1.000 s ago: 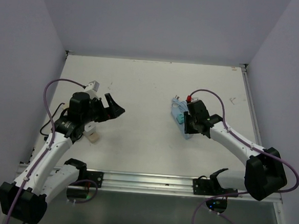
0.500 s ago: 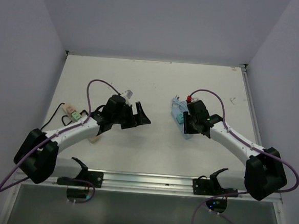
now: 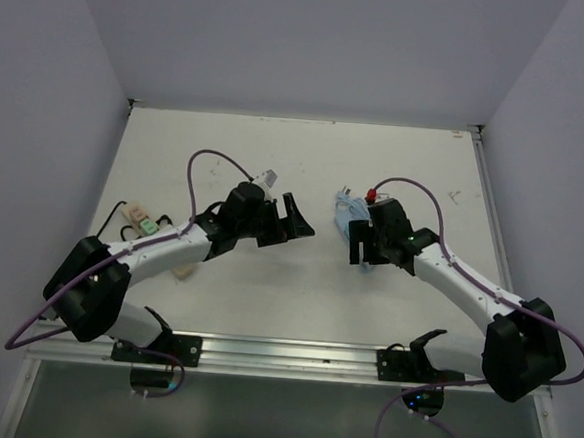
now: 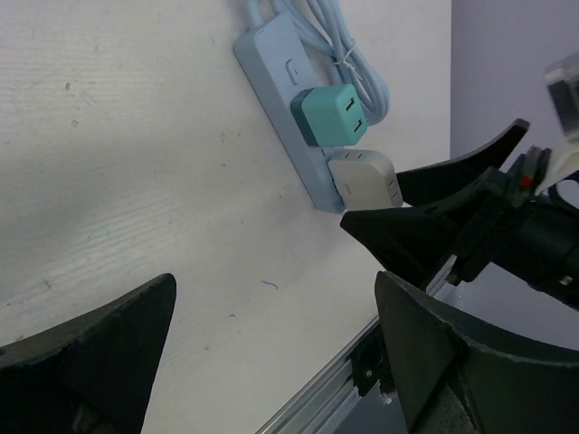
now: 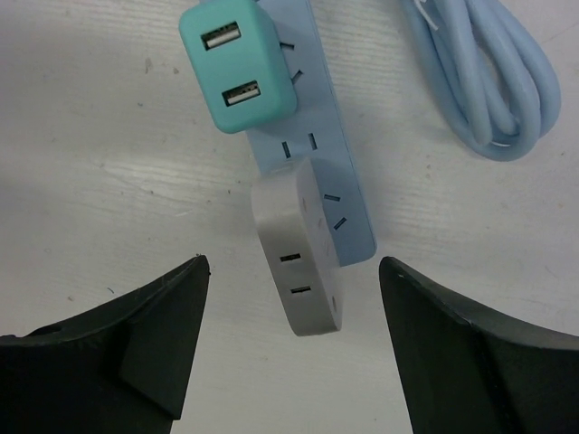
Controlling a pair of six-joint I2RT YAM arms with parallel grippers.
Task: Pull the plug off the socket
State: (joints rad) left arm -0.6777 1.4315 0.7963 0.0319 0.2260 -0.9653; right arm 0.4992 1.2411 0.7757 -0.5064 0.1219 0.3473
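1. Toward the right side of the worktop [image 3: 276,158], about midway between its far and near edges, a pale blue power strip [image 5: 318,136] lay flat. Its coiled cable [image 5: 484,86] was bunched at the end facing the far edge.
2. Two things stood plugged into it: a teal adapter [image 5: 237,68] nearer the cable, and a grey plug [image 5: 297,249] at the end toward the near edge, overhanging the strip's tip. Both looked seated, though I could not tell whether the grey one had been loosened at all.
3. Directly over the grey plug hung the right claw [image 5: 294,261], jaws spread wide, one on each side. There was bare worktop showing in both gaps, and it gripped nothing.
4. Out over the open worktop on the strip's left-edge side, the left claw [image 4: 276,280] gaped about as wide as it could, empty and aimed at the strip without touching it.
5. To my eye the job stood at lining up the grasp, with nothing pulled free yet.
6. Next, I reckoned, the right claw would have to drop a little, close on the grey plug's long sides, and draw it straight away from the strip's face.
7. The strip looked light and unfastened, so it would likely ride up with the plug. The left claw would probably need to press it down on a bare stretch, keeping clear of the teal adapter.
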